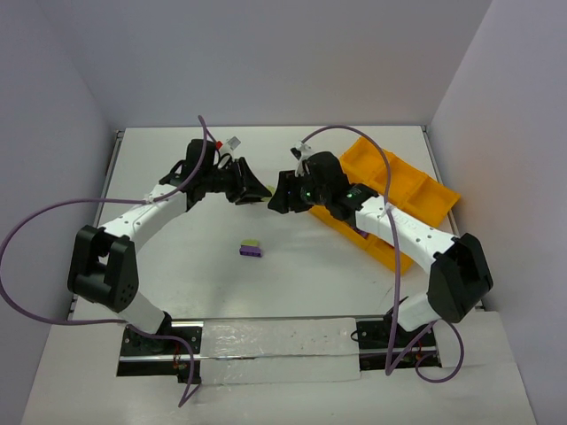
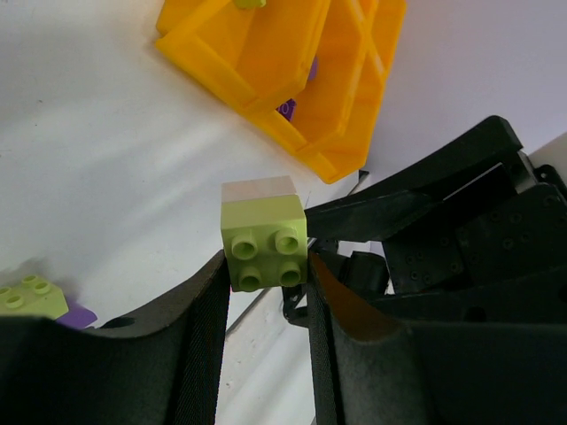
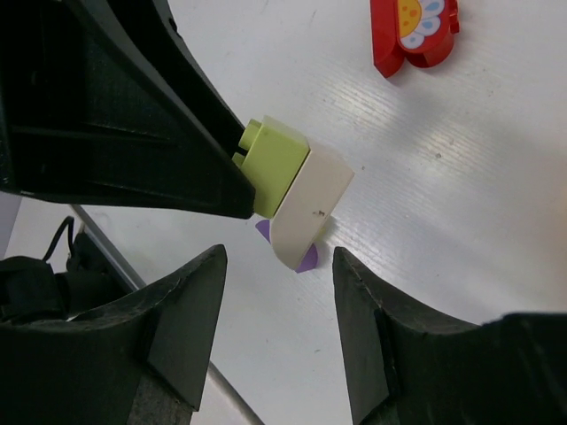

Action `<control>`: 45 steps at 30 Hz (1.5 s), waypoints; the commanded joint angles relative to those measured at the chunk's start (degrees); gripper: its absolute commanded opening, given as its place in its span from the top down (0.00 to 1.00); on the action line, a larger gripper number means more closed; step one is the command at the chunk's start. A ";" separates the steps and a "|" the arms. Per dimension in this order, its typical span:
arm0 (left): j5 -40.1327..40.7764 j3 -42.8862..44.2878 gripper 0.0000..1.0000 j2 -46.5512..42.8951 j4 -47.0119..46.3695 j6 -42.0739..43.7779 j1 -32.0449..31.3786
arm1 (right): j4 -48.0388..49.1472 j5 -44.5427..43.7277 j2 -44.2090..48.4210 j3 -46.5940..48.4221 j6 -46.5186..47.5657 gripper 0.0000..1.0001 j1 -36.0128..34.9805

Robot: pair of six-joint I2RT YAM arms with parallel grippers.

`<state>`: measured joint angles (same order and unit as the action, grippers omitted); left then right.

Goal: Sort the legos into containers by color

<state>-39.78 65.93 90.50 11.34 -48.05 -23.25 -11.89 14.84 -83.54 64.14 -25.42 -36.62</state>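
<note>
My left gripper (image 1: 260,192) (image 2: 266,266) is shut on a clump: a yellow-green brick (image 2: 264,246) with a cream piece (image 2: 259,189) stuck to it, held above the table. In the right wrist view the clump (image 3: 282,168) juts out of the left gripper's black fingers (image 3: 133,115). My right gripper (image 1: 277,199) (image 3: 279,258) is open, its jaws just short of the cream end (image 3: 306,208) and not touching it. A yellow-green-on-purple brick pair (image 1: 251,249) (image 2: 31,297) lies on the table. The orange-yellow tray (image 1: 416,190) (image 2: 266,62) is to the right.
A red brick with a flower print (image 3: 415,31) lies on the table beyond the clump. A purple brick (image 2: 288,108) lies in a compartment of the tray. A sliver of purple (image 3: 307,259) peeks from behind the cream piece. Grey walls close in the table.
</note>
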 commanded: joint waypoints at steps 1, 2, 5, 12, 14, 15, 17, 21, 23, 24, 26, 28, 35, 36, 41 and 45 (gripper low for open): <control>-2.33 0.51 1.00 -3.12 -2.48 -0.39 0.48 | 4.93 -0.78 -0.81 -0.17 -1.03 0.42 -0.12; -2.32 0.68 1.00 -3.22 -2.30 -0.30 0.49 | 4.94 -0.61 -1.17 0.10 -1.04 0.43 -0.12; -2.45 1.00 1.00 -3.34 -1.87 -0.12 0.49 | 6.18 0.17 -2.37 0.66 -1.96 0.44 -0.12; -2.76 1.04 1.00 -3.40 -1.76 -0.03 0.57 | 8.63 -0.15 -3.03 0.90 -3.93 0.65 -0.12; -2.50 0.91 1.00 -3.40 -1.59 0.15 0.57 | 9.16 -0.92 -2.42 -0.05 -4.55 0.76 -0.12; -2.46 0.88 1.00 -3.42 -1.52 0.19 0.60 | 9.19 -1.56 -2.23 -0.47 -4.65 0.80 -0.01; -2.29 0.93 1.00 -3.54 -1.18 0.42 0.71 | 9.30 -2.85 -1.34 -1.59 -5.16 0.94 0.49; -2.22 1.97 1.00 -3.68 0.26 1.17 1.04 | 7.42 -5.28 -0.09 -4.24 -6.27 1.00 2.15; -2.14 2.63 1.00 -3.84 1.17 1.75 1.31 | 7.61 -5.50 1.34 -5.86 -6.91 1.00 3.15; -2.14 2.91 1.00 -3.84 1.29 1.80 1.42 | 7.94 -5.24 1.78 -6.57 -7.13 1.00 3.70; -2.51 3.33 1.00 -3.69 1.18 1.75 1.52 | 8.20 -5.15 2.37 -7.14 -7.21 1.00 4.23; -2.93 3.33 1.00 -3.40 0.79 1.47 1.63 | 8.10 -5.09 2.59 -7.27 -7.01 1.00 4.45; -0.27 3.05 1.00 -3.82 2.30 2.17 1.63 | 0.29 -13.05 5.37 -6.60 -6.76 1.00 9.09; 0.84 3.51 1.00 -3.78 3.86 2.68 1.63 | -0.50 -13.52 6.29 -6.92 -6.81 1.00 11.74; 6.70 6.97 1.00 -1.83 9.81 5.76 0.98 | -4.53 -18.45 11.89 -9.40 -4.80 1.00 23.68; 10.95 12.43 1.00 1.17 13.24 7.71 -1.62 | -7.45 -20.39 13.57 -9.92 -4.16 1.00 31.60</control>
<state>-33.94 71.10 89.50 20.70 -43.70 -22.45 -15.33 -1.25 -72.48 55.15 -31.02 -10.40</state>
